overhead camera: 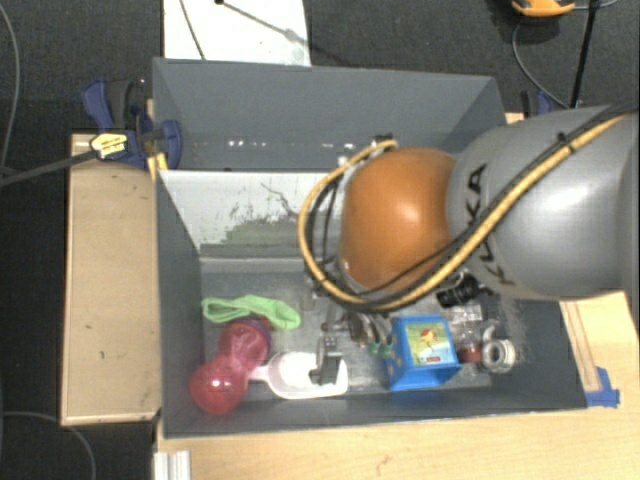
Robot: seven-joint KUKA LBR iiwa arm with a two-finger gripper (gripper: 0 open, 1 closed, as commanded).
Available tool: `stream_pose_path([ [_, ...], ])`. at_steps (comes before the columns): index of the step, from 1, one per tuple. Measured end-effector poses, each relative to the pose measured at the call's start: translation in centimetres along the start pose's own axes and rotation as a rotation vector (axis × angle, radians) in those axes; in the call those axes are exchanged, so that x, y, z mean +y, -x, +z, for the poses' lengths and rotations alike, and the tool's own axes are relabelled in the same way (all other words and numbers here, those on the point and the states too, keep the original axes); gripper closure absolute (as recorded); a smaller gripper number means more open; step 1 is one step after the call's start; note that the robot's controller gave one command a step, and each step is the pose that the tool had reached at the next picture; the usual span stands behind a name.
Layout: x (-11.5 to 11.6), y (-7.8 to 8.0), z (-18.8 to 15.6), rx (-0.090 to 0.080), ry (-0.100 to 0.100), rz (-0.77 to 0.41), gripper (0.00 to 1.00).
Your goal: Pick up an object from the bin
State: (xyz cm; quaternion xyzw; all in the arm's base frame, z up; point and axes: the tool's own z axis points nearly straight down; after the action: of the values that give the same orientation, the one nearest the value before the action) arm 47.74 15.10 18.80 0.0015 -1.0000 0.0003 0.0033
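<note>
My gripper (324, 371) hangs below the orange wrist cover, low in the front middle of the bin. It is directly over a white scoop-like piece (290, 375) lying on the bin floor. Whether it touches that piece is unclear. Left of the white piece lies a pink dumbbell-shaped toy (230, 365). A floppy green strip (250, 311) lies just behind the toy. A blue box with a picture label (425, 351) sits close to the gripper's right.
Small clear and metal pieces (490, 351) lie right of the blue box, near the bin's right wall. The arm and its cover hide the middle and back right of the floor. Bare floor shows at the back left.
</note>
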Motion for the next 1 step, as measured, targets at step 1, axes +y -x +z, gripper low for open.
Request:
stream_pose_path([
  [1,-0.09,0.19,-0.45,-0.008,0.002,0.005,0.0],
])
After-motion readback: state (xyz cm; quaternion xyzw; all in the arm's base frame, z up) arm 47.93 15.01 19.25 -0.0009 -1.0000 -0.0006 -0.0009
